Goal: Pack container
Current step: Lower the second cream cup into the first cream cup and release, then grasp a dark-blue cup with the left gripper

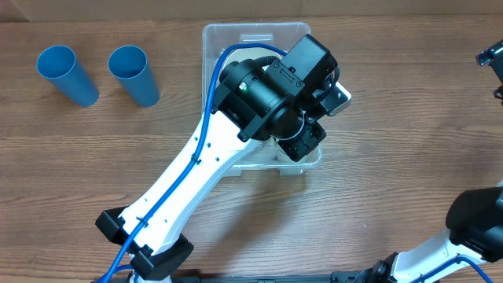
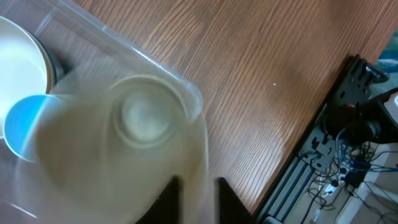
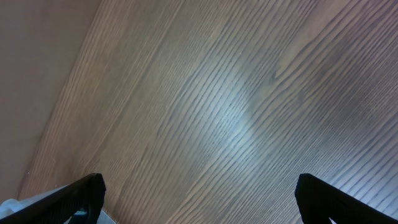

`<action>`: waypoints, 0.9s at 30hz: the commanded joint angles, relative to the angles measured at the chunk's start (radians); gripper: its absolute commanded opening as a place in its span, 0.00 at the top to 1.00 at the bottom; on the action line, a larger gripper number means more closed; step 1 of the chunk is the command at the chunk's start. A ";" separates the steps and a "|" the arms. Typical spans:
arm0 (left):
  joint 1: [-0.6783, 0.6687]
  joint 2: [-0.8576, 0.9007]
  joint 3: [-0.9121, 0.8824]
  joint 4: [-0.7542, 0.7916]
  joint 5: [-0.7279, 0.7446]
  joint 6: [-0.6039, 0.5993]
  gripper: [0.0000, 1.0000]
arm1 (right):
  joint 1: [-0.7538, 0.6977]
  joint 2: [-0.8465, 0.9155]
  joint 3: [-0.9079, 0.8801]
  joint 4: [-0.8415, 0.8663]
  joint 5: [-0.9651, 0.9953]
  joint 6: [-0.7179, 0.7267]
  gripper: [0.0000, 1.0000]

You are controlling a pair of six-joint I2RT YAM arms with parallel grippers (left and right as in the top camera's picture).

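The clear plastic container (image 1: 236,33) sits at the table's middle, mostly covered by my left arm in the overhead view. In the left wrist view its rim (image 2: 149,61) runs diagonally; a white bowl (image 2: 22,65) and a blue cup (image 2: 22,121) lie inside it. My left gripper (image 2: 198,190) is opening on the wall of a blurred beige cup (image 2: 124,149), held over the container's corner. Two blue cups (image 1: 67,75) (image 1: 134,75) lie on the table at the far left. My right gripper (image 3: 199,193) is open and empty above bare wood.
The right arm's base (image 1: 479,224) is at the table's front right corner. Part of my right gripper shows at the right edge. Beyond the table edge in the left wrist view are a black frame and cables (image 2: 348,124).
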 commanded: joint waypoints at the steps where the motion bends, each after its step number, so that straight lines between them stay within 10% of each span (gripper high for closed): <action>1: -0.003 -0.002 0.015 0.003 0.023 0.013 0.66 | 0.001 -0.004 0.023 0.005 0.005 0.002 0.00; 10: -0.002 -0.003 0.019 0.042 0.008 0.009 0.59 | 0.001 -0.004 0.023 0.005 0.005 0.002 0.00; 14: 0.079 -0.003 0.109 0.008 -0.159 -0.130 0.42 | 0.001 -0.004 0.023 0.005 0.005 0.002 0.00; 27: 0.812 0.171 0.278 0.058 -0.207 -0.201 0.23 | 0.001 -0.004 0.023 0.005 0.005 0.002 0.00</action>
